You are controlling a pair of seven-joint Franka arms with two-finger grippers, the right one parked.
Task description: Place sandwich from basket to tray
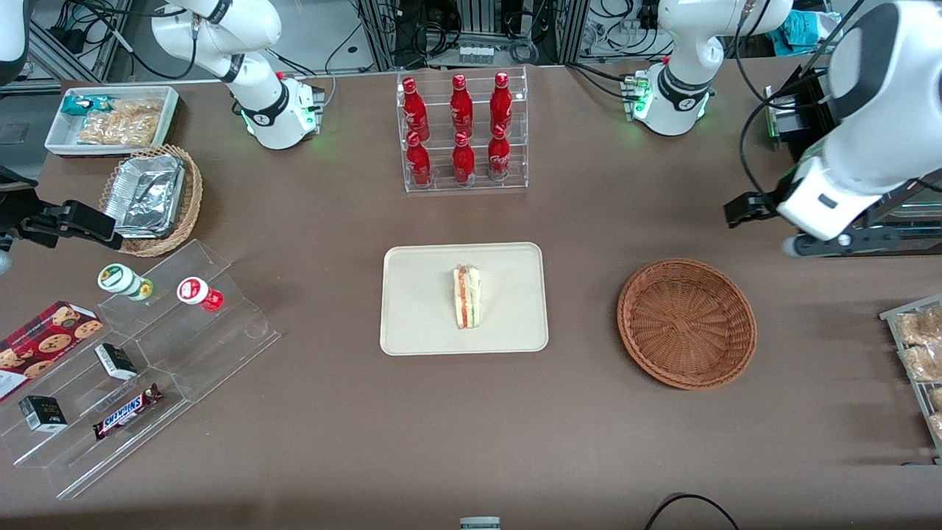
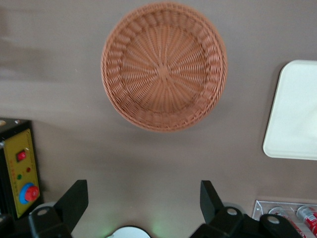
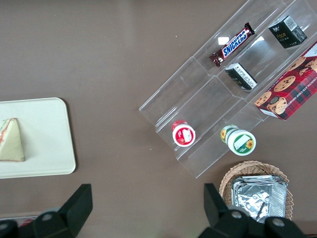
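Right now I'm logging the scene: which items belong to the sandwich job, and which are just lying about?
Job items: sandwich lying on the tray; empty basket; the open hand raised above the table near the basket.

Bystanders: red bottles, Snickers bar, cookie box, foil containers.

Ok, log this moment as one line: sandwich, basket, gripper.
sandwich: lying on tray | basket: holds nothing | gripper: open, raised above table, farther from front camera than basket

You have bare counter (image 1: 589, 412) between the tray (image 1: 412, 324) and the basket (image 1: 686, 322), and all along the strip nearest the front camera. The gripper (image 2: 143, 201) hangs high over the counter, jaws spread wide, nothing between them. Only the sandwich (image 1: 466, 297) stands up from the tray.
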